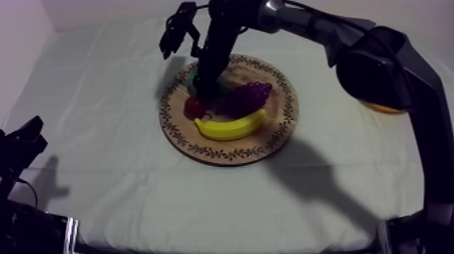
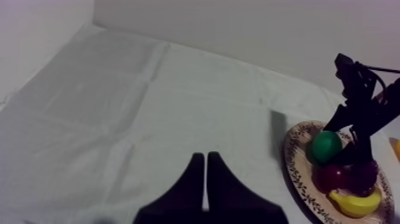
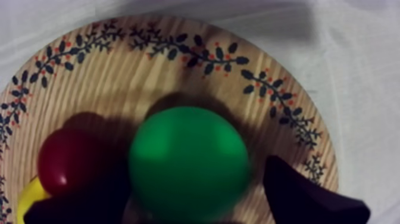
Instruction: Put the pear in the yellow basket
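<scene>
On the round wooden board (image 1: pixel 284 121) the green pear (image 3: pixel 189 161) stands beside the small red fruit (image 3: pixel 65 161). My right gripper (image 1: pixel 203 84) is down over the pear, open. One black finger (image 3: pixel 303 193) sits just off the pear's side with a thin gap. The other side lies in dark shadow. In the left wrist view the pear (image 2: pixel 326 147) shows at the board's far edge with the right gripper (image 2: pixel 351 140) against it. My left gripper (image 2: pixel 205 173) is shut on nothing, low at the table's left (image 1: pixel 23 142).
A bunch of grapes (image 1: pixel 248 96) and a banana (image 1: pixel 231 126) lie on the board close to the pear. The yellow basket (image 1: pixel 382 107) sits at the right, mostly hidden behind my right arm. Bare cloth stretches left of the board.
</scene>
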Robot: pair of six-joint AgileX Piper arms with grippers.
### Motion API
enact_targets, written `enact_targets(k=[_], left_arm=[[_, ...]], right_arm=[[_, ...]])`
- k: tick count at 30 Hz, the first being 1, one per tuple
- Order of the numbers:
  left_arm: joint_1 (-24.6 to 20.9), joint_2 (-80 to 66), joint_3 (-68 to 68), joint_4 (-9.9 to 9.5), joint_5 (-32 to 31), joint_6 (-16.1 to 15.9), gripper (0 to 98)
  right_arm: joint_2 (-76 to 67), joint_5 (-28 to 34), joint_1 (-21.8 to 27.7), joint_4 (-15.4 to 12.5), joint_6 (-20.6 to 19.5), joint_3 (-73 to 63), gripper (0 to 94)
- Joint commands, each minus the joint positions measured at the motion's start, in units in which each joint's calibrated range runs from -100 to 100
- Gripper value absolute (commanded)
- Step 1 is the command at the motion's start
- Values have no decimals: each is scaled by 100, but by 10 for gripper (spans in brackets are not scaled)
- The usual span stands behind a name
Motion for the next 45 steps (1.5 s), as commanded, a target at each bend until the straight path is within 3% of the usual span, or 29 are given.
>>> enact_targets(k=[1, 10, 16, 26, 35, 45], left_arm=[[-1, 0, 5, 2, -1, 2, 1], [-1, 0, 5, 2, -1, 2, 1], [-1, 0, 5, 2, -1, 2, 1], [-1, 0, 5, 2, -1, 2, 1], [-1, 0, 5, 2, -1, 2, 1], [-1, 0, 5, 2, -1, 2, 1]], right_arm=[[35, 27, -4, 2, -11, -52, 553], [69, 129, -52, 20, -27, -76, 363], [-737, 158, -41, -44, 26, 705, 353], [-3335, 229, 146, -360, -47, 2490, 345], [-5159, 252, 681, -606, -407, 3090, 338], [-5957, 122, 1711, -725, -857, 3257, 345]])
